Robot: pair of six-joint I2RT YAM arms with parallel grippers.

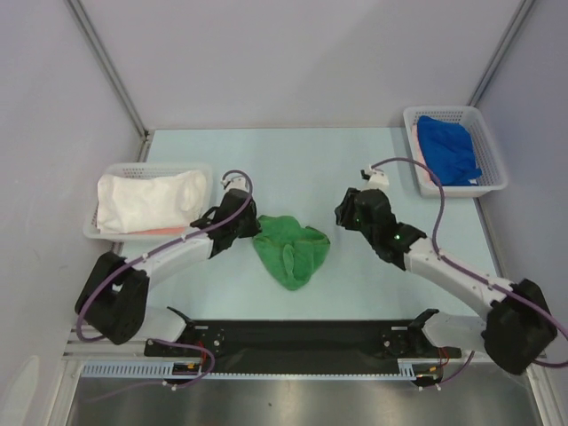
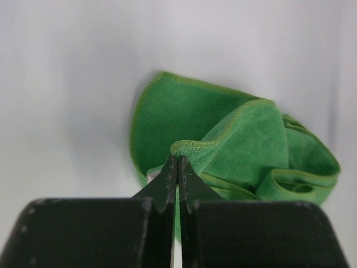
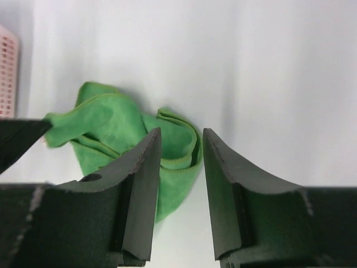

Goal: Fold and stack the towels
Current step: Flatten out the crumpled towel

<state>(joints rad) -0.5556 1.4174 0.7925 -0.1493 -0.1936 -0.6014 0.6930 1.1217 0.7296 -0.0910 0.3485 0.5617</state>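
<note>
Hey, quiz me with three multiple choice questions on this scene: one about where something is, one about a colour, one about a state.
1. Where is the blue towel? A in the right basket; B hanging from a tool; C on the floor.
2. What colour is the middle towel? A white; B green; C pink.
3. The left tool is: A wide open; B shut on the middle towel's hem; C out of view.
Answers: A, it lies inside that basket; B, every view shows it green; B, its fingers meet on the hem.
</note>
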